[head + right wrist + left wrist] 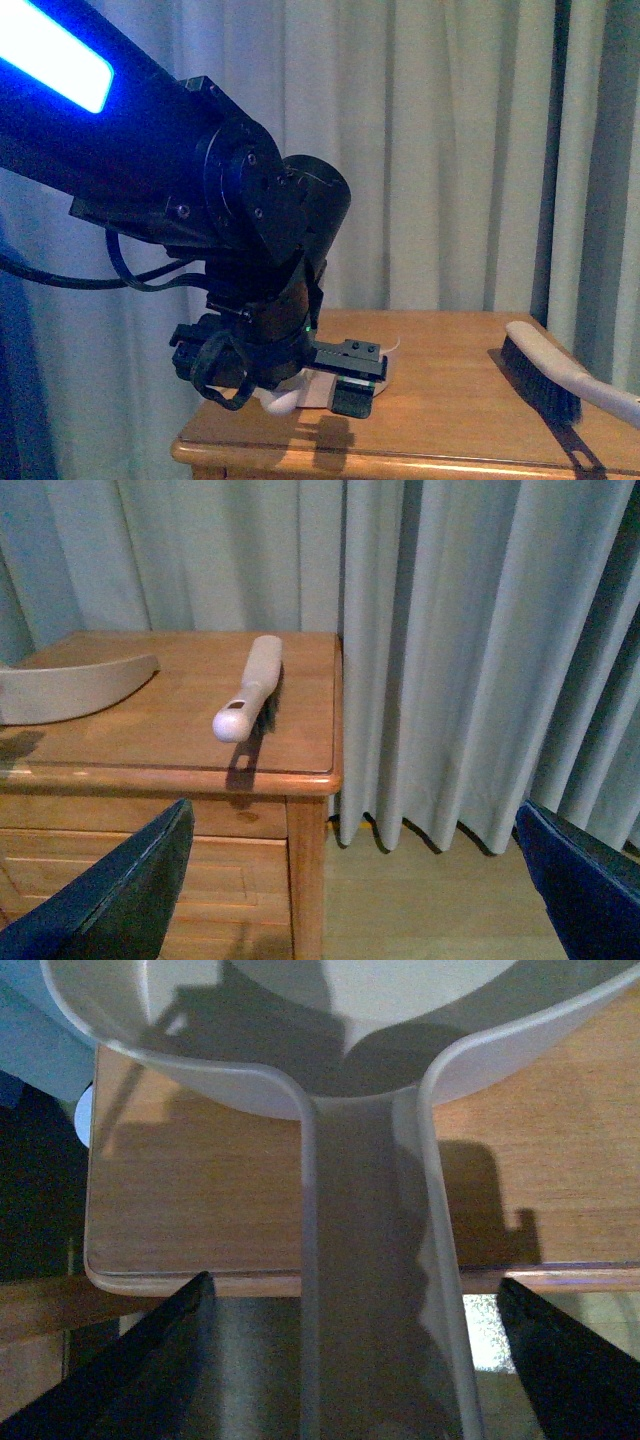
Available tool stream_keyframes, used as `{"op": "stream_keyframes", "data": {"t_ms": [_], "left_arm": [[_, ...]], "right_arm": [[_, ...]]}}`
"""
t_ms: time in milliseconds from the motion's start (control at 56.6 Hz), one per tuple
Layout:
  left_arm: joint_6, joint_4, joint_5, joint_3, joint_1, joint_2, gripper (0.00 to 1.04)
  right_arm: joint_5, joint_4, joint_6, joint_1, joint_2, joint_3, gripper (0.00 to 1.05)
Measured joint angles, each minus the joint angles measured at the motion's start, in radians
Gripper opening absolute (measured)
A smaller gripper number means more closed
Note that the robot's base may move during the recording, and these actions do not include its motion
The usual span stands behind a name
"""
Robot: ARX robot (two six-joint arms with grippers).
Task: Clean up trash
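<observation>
1 dustpan (pixel 370 1210), 1 brush (pixel 250 685), 1 table (pixel 150 730). 1 arm (pixel 150 170) shows in the front view. 2 grippers, left gripper (pixel 352 1280) and right gripper (pixel 355 805), each show 2 fingers (pixel 120 900).

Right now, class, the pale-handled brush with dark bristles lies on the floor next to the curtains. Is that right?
Not quite. The brush lies on the wooden table, not on the floor. The right wrist view shows it resting on the tabletop near the edge, next to the curtains. Its handle is pale and its bristles are dark, as stated.
</observation>
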Motion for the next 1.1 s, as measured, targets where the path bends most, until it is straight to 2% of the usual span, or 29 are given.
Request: {"op": "stream_keyframes", "data": {"t_ms": [53,159,318,371,459,742,830,989,1095], "left_arm": [[-0.002,0.0,0.0,0.0,-0.001,0.0,0.74],[-0.003,0.0,0.002,0.0,-0.003,0.0,0.51],[-0.003,0.003,0.004,-0.002,-0.003,0.0,0.28],[-0.003,0.007,0.005,-0.005,-0.003,0.0,0.28],[-0.004,0.11,0.027,-0.102,0.002,-0.051,0.27],[0.121,0.497,0.054,-0.392,0.056,-0.325,0.27],[0.238,0.698,0.041,-0.541,0.092,-0.484,0.27],[0.33,0.911,0.116,-0.736,0.146,-0.7,0.27],[0.375,0.961,0.153,-0.839,0.188,-0.837,0.27]], "right_arm": [[0.0,0.0,0.0,0.0,0.0,0.0,0.97],[0.0,0.0,0.0,0.0,0.0,0.0,0.97],[0.0,0.0,0.0,0.0,0.0,0.0,0.97],[0.0,0.0,0.0,0.0,0.0,0.0,0.97],[0.0,0.0,0.0,0.0,0.0,0.0,0.97],[0.0,0.0,0.0,0.0,0.0,0.0,0.97],[0.0,0.0,0.0,0.0,0.0,0.0,0.97],[0.0,0.0,0.0,0.0,0.0,0.0,0.97],[0.0,0.0,0.0,0.0,0.0,0.0,0.97]]}}
